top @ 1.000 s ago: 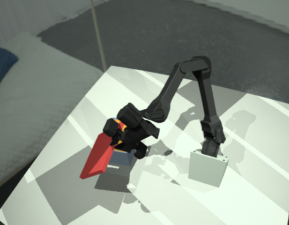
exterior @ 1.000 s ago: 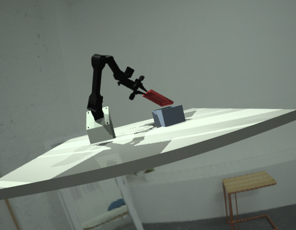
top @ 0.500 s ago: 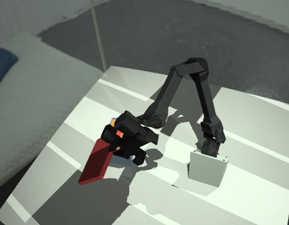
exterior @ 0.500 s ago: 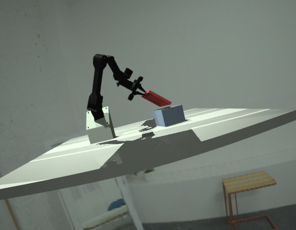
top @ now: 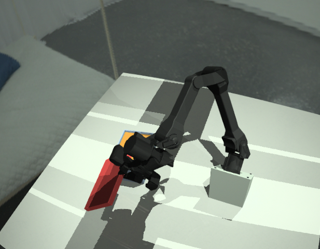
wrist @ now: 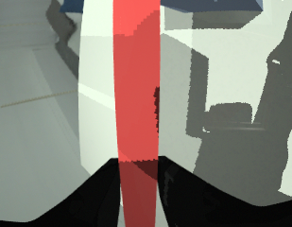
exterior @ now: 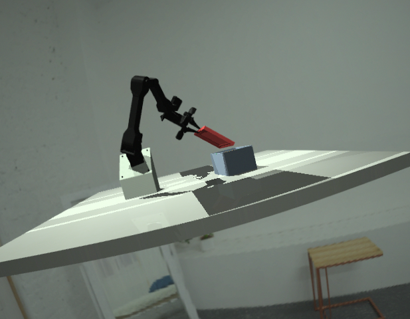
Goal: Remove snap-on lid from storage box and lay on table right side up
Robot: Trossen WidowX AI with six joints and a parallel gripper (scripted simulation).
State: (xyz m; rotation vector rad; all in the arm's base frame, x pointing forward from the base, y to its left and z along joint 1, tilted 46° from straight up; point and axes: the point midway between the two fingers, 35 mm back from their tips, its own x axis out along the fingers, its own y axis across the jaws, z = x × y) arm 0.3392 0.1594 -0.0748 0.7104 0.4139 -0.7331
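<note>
My gripper is shut on the red lid near one end. The lid is in the air, off the box, steeply tilted, its far end sloping down away from the fingers. Its hollow underside shows in the exterior view. In the wrist view it is edge-on between the fingertips. The blue-grey box stands upright and open on the table. Its orange inside shows in the top view, partly hidden by the arm.
The arm's pale base block stands on the table, apart from the box. A bed lies beyond the table's left edge in the top view. A small wooden side table stands below in the exterior view.
</note>
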